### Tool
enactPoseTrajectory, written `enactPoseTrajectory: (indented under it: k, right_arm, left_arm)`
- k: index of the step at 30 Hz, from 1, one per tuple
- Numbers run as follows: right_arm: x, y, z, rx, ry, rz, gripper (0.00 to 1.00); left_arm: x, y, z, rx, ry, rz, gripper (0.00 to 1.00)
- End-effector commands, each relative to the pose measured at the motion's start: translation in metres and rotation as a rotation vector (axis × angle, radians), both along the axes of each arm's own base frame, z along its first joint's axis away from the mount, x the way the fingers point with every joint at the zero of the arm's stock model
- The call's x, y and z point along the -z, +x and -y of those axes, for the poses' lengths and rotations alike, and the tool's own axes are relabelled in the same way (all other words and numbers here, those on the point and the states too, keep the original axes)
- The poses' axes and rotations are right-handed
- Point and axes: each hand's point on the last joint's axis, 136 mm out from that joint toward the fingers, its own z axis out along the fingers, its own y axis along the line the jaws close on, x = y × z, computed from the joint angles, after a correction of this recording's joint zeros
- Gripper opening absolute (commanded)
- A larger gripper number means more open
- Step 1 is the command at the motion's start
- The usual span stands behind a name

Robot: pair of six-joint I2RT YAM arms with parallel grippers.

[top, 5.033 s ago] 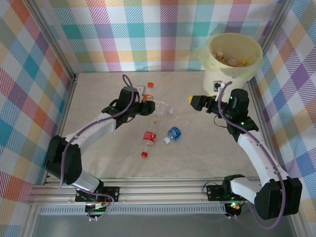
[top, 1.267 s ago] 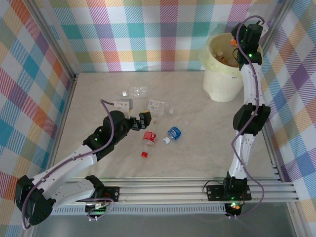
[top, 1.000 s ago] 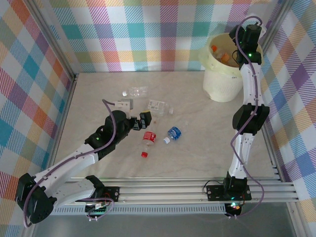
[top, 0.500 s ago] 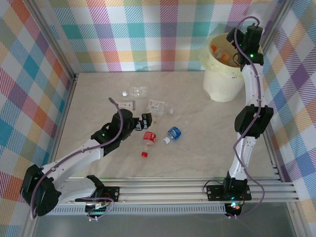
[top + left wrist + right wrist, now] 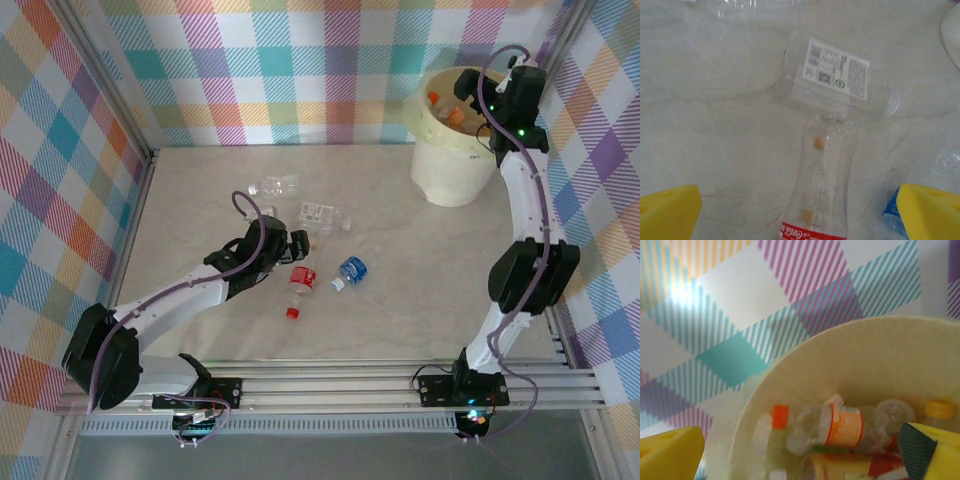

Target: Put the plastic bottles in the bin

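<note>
The left gripper hangs low over the tabletop. Its yellow fingers stand wide apart and hold nothing. In the left wrist view, the red-label bottle lies flat between and below them, with its base touching the white-label bottle, which looks flattened. Farther back lies a clear bottle, close to the white-label one. To the right, just beside the red-label one, lies a blue-label bottle.

I judge that these bottles are empty and very light. The walls are thin, so they will give and spring back under pressure, and the smooth round body can roll or slip out. The best place to take hold of the red-label bottle seems to be across its middle, at the label, where the fingers can close from both sides. A moderate squeeze should be enough.

At the far right stands the bin, with several bottles already in it, among them an orange-label bottle. The right gripper hangs above the bin's opening. Its fingers are spread wide and nothing is between them.
</note>
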Motion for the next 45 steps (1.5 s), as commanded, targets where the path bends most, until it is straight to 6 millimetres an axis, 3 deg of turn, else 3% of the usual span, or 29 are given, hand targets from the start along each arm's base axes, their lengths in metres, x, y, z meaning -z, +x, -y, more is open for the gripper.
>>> enactPoseTrajectory:
  k: [1,7,12,19,25,30,38,45]
  right_arm:
    - [-0.034,-0.034,-0.030,-0.157,-0.020,0.103,1.00]
    - [-0.022,-0.105,-0.094,-0.466,0.078,0.130,1.00]
    - [0.009,-0.151,-0.136,-0.593,0.167,0.106,1.00]
    - [0.048,-0.194,-0.161,-0.659,0.175,0.016,1.00]
    - [0.065,-0.210,-0.158,-0.653,0.135,-0.053,1.00]
    - [0.072,-0.214,-0.155,-0.644,0.112,-0.071,1.00]
    - [0.077,-0.211,-0.157,-0.646,0.144,-0.085,1.00]
    - [0.078,-0.210,-0.157,-0.647,0.149,-0.087,1.00]
  left_arm:
    - [0.010,-0.005,0.002,-0.018,-0.049,-0.056,1.00]
    - [0.030,-0.020,0.009,0.030,-0.060,-0.121,1.00]
    - [0.046,-0.032,0.010,0.042,-0.024,-0.173,0.99]
    - [0.068,-0.045,0.026,0.132,0.070,-0.255,0.95]
    - [0.080,-0.043,0.029,0.133,0.243,-0.285,0.93]
    - [0.096,-0.046,0.042,0.185,0.327,-0.328,0.89]
    - [0.112,-0.048,0.055,0.228,0.346,-0.372,0.85]
    - [0.122,-0.055,0.050,0.238,0.356,-0.387,0.81]
